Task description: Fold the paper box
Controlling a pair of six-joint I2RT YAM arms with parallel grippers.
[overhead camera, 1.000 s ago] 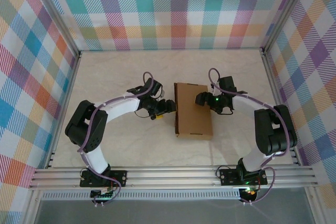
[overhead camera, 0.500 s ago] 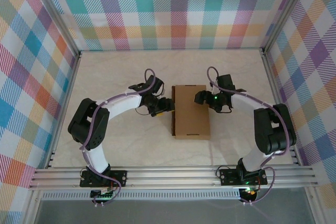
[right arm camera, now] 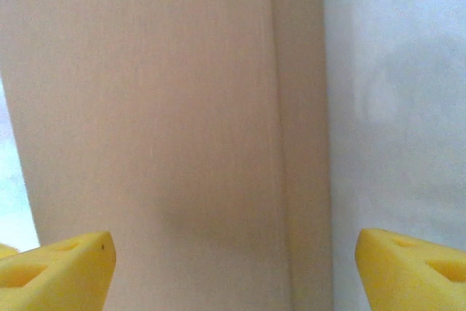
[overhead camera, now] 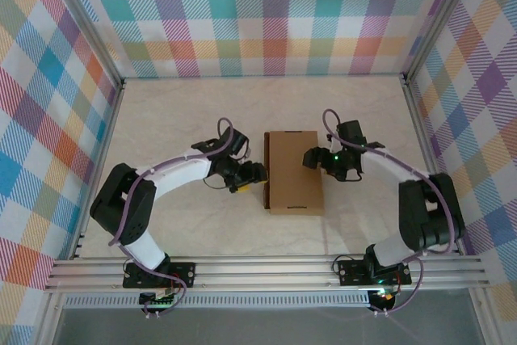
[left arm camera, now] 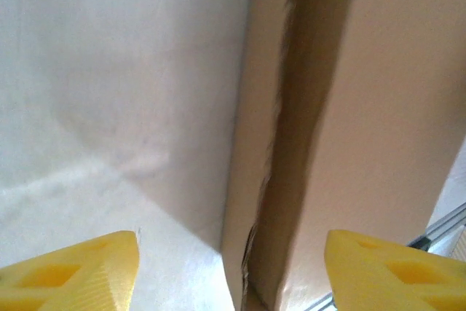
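The paper box (overhead camera: pixel 295 171) sits mid-table (overhead camera: pixel 186 111) and looks assembled with its lid down; the left gripper (overhead camera: pixel 254 174) and right gripper (overhead camera: pixel 312 157) are at its sides. Left wrist: fingers spread, holding nothing; a side seam gapes and probably needs tucking. Right wrist: fingers wide, empty, at the right edge of the flat lid.

Readable text: none that we can make out in any view.
Paper box (overhead camera: pixel 295 171): plain brown cardboard; we read no print, label or number on it.
Wall panels (overhead camera: pixel 275 14): coloured check pattern; we read no lettering or sign there.
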